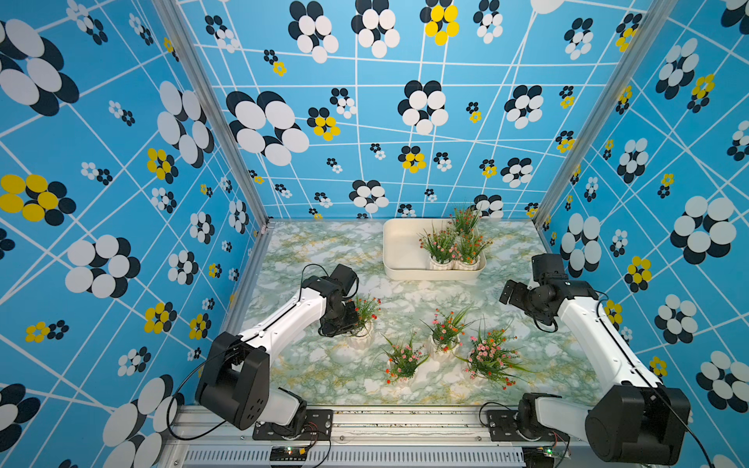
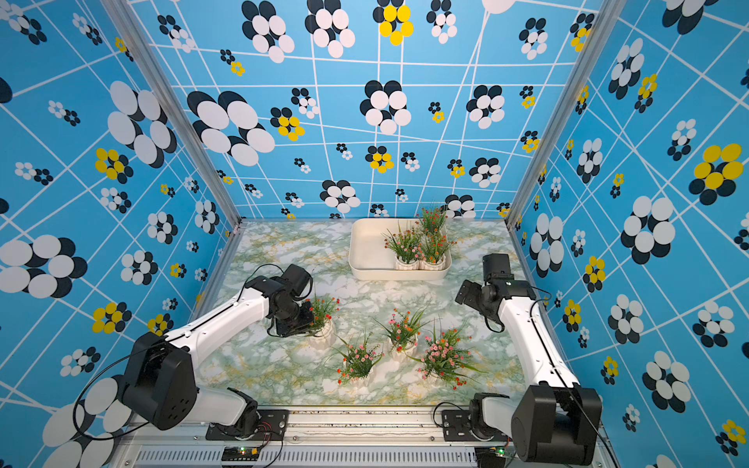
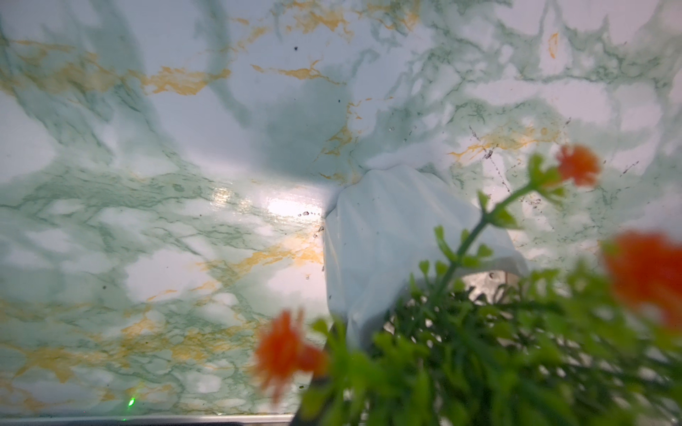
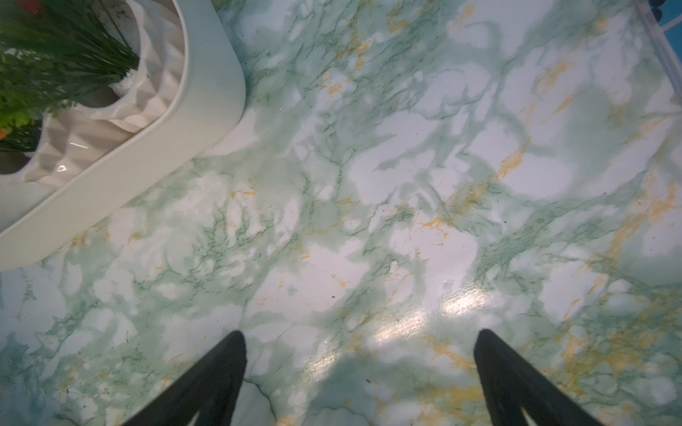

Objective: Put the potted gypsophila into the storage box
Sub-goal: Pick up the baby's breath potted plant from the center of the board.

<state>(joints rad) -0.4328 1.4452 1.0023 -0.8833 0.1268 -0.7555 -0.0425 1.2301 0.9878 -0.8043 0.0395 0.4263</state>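
Grip: left gripper [image 1: 353, 326] clenched on 1 potted gypsophila [image 1: 368, 311] | right gripper [image 4: 360, 332] spread wide, empty

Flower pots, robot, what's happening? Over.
Left gripper shut at one flower pot, hold hidden by leaves. Right gripper open above table. Three pots in box, four outside. Way to box looks clear.
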